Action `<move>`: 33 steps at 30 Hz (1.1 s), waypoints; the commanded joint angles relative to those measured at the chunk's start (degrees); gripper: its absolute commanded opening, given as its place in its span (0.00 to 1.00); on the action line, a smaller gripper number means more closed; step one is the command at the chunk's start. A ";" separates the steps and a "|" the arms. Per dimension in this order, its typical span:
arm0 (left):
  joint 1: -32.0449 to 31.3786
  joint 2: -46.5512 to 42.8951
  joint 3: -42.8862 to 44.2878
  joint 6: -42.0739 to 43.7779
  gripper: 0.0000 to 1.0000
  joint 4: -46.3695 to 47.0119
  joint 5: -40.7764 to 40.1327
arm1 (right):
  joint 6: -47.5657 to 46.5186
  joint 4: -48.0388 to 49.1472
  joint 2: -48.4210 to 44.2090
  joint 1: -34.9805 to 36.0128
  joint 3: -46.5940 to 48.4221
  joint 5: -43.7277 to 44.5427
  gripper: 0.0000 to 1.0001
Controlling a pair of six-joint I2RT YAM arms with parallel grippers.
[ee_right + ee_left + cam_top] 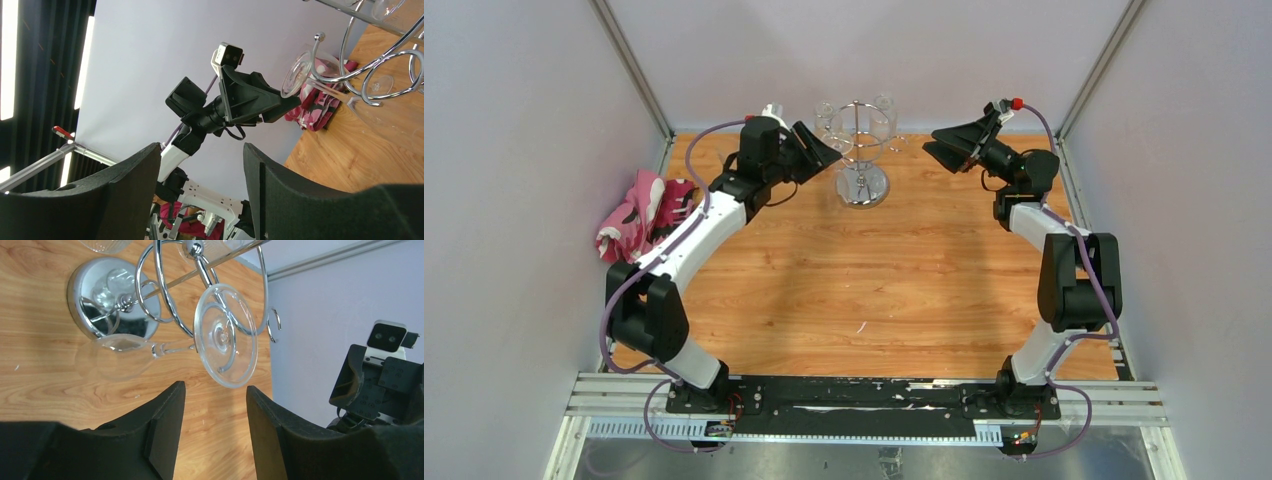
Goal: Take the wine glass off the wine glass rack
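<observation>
From above, the wine glass rack (861, 185) stands far-centre on the worktop (874, 290), with the left gripper (822, 153) just beside it and the right gripper (941, 143) apart. In the left wrist view, the jaws are wide and the wine glass (225, 335) hangs inverted on the rack just ahead, untouched. In the right wrist view, the jaws are wide and empty.

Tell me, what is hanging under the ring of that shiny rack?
A wine glass hangs upside down from the rack, foot caught in a wire loop, near the left gripper. Other glasses behind it are partly cut off.
</observation>
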 commanded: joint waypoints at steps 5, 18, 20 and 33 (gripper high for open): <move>-0.36 1.55 3.47 -0.51 0.54 0.80 -2.87 | 0.84 4.16 1.41 -0.82 0.08 -0.66 0.66; -0.33 4.10 8.47 -0.14 0.30 -2.37 -4.24 | 2.73 6.65 2.79 -0.77 0.23 -0.45 0.63; -0.37 4.11 7.91 -0.33 0.27 -2.48 -4.18 | 3.58 7.57 3.18 -0.80 0.27 -0.24 0.62; -0.33 1.59 2.12 -2.74 0.12 0.39 -4.96 | 4.82 8.97 3.77 -0.82 0.11 0.10 0.62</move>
